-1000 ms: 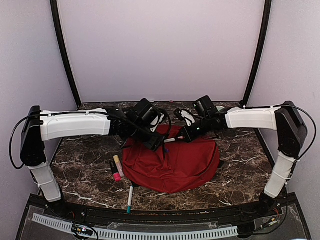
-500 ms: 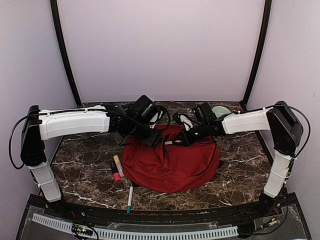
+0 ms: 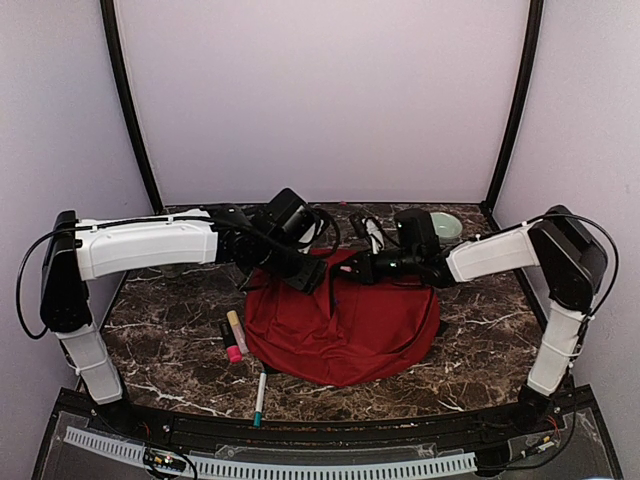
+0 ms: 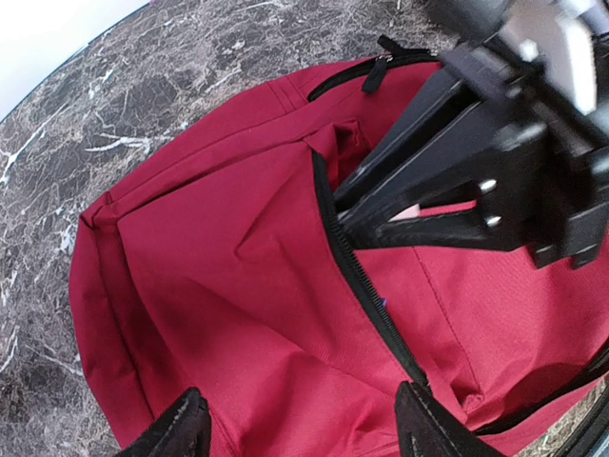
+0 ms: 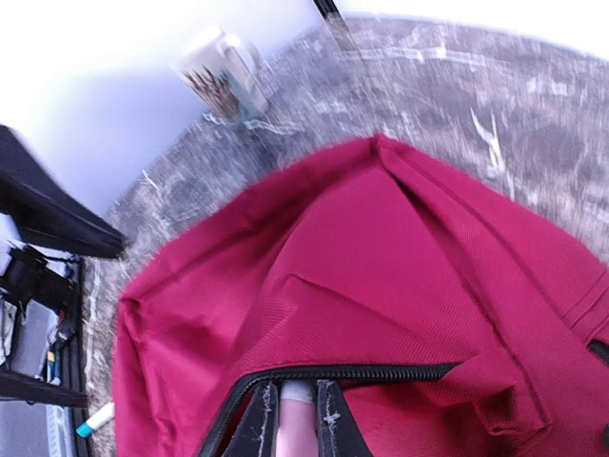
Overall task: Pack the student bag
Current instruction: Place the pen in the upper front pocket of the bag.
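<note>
From above, the student bag (image 3: 345, 322) lies flat in the middle of the marble table (image 3: 480, 345), its red cloth rumpled. Both arms reach in over its far edge. The left gripper (image 3: 310, 282) hangs over the bag's far left part and the right gripper (image 3: 352, 271) is just beside it, low at the bag's top. From up here I cannot tell how either pair of jaws stands. On the table left of the bag lies a yellow and pink highlighter (image 3: 235, 336), and nearer the front edge a pen (image 3: 260, 392) with a teal tip.

Looking along the left wrist, its two black fingers (image 4: 179, 433) stand wide apart at the bottom of the picture with nothing between them, only red cloth beyond. A black zip (image 4: 366, 290) runs across the bag, open at its upper end. There the right gripper pokes into the gap with a pink object (image 4: 423, 210) pinched between its fingers.

Looking along the right wrist, its fingers (image 5: 257, 428) are drawn in narrow around the pink object, which has a whitish end, right at the lip of the open zip. The bag fills most of this view. Beyond it, near the back wall, a patterned mug (image 5: 225, 74) stands upright on the marble.
</note>
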Controlling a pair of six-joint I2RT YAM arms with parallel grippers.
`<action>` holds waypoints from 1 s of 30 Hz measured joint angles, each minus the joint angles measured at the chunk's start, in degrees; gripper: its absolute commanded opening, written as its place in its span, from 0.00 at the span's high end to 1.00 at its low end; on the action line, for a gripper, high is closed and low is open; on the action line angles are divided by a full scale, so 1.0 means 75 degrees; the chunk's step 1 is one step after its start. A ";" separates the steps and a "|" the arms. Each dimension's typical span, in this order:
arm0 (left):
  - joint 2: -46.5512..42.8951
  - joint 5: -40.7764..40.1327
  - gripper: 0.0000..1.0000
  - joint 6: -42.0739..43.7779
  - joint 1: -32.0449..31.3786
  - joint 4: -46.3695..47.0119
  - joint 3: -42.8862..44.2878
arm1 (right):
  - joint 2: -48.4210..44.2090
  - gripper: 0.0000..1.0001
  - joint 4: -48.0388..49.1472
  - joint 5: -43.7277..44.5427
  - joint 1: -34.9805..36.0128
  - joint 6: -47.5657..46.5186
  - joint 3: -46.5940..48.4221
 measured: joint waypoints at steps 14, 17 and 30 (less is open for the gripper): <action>-0.0114 0.0099 0.32 0.0035 0.0023 0.0006 -0.0154 | 0.0280 0.98 0.1183 0.0038 -0.0006 0.0717 -0.0201; -0.0114 0.0131 0.32 0.0038 0.0026 0.0006 -0.0154 | 0.0440 0.93 0.1309 0.0038 -0.0006 0.0793 -0.0201; -0.0271 0.0291 0.31 0.0090 0.0029 -0.0017 -0.0169 | 0.1198 0.47 0.0562 -0.0105 0.0061 0.0612 0.0603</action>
